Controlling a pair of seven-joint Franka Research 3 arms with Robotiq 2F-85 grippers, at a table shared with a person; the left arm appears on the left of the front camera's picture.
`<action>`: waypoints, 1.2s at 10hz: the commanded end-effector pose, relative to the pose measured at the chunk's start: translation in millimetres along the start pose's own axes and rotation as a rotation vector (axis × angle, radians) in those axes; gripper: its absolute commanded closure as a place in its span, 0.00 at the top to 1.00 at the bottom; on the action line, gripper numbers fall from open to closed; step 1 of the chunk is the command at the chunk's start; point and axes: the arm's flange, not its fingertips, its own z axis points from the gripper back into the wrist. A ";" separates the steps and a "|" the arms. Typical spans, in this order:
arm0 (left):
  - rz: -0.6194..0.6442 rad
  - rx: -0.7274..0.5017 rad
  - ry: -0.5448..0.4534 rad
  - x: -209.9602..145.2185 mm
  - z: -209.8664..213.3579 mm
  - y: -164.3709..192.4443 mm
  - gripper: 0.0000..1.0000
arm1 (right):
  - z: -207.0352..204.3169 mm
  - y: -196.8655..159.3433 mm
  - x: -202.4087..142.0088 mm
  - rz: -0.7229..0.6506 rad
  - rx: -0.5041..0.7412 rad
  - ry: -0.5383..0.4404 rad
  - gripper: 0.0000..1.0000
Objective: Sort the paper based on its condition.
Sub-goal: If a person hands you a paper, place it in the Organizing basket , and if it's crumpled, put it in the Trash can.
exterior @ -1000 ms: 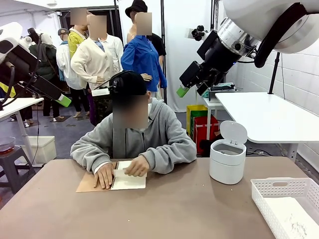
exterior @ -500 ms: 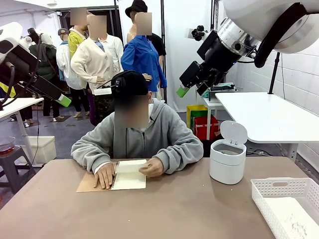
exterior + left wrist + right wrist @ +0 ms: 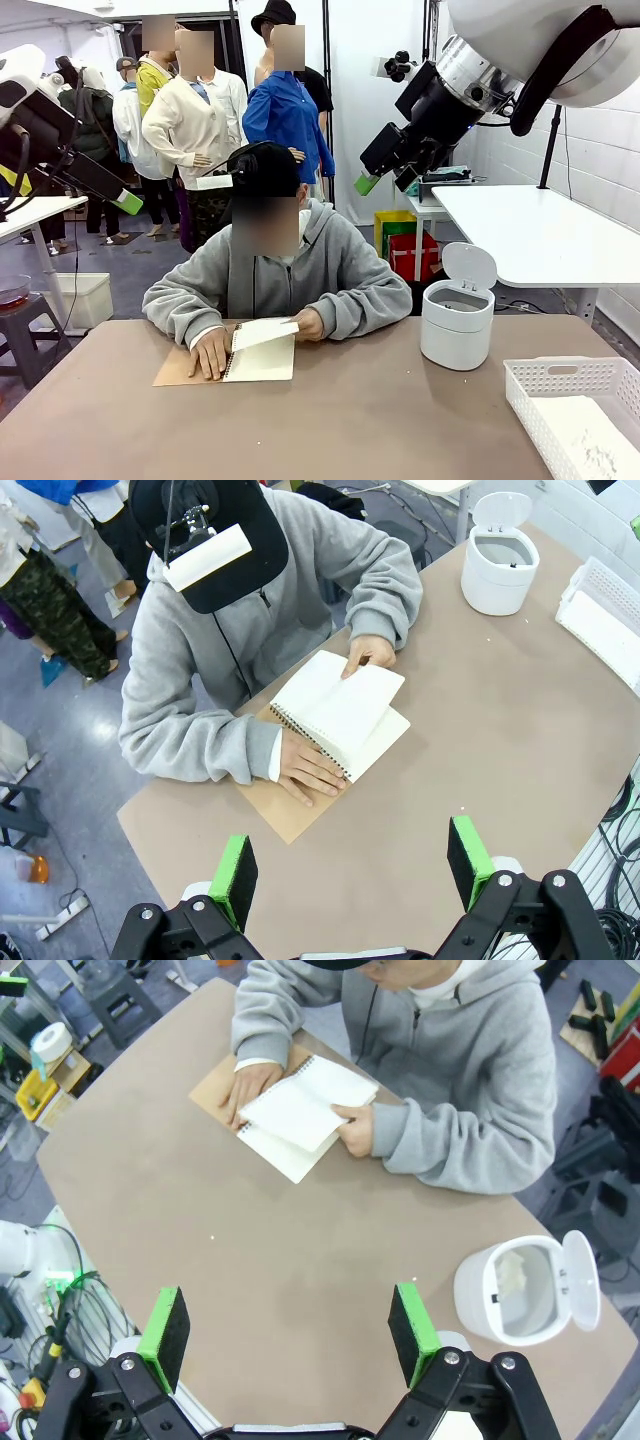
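Paper: one sheet (image 3: 265,333) raised off the notebook (image 3: 262,365) by a person's hand (image 3: 309,325), seemingly not yet torn free. A scribbled page (image 3: 590,440) lies in the basket (image 3: 560,378); a white wad (image 3: 510,1275) sits in the open bin (image 3: 457,325). Left tool (image 3: 352,865), right tool (image 3: 288,1330): high over the bench (image 3: 350,420), jaws wide, empty. Sorting judged part-done.

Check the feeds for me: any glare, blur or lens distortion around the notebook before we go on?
Front view: even light, soft shadows, notebook sharp, no glare on its lifted page. Left wrist view: wide-angle bending curves the table edge; the notebook is crisp. Right wrist view: same bending; the white bin looks bright inside but not blown out.
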 end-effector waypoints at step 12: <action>0.019 -0.014 -0.005 0.0 0.3 0.1 1.00 | -1.1 1.2 -0.5 0.003 0.001 0.007 1.00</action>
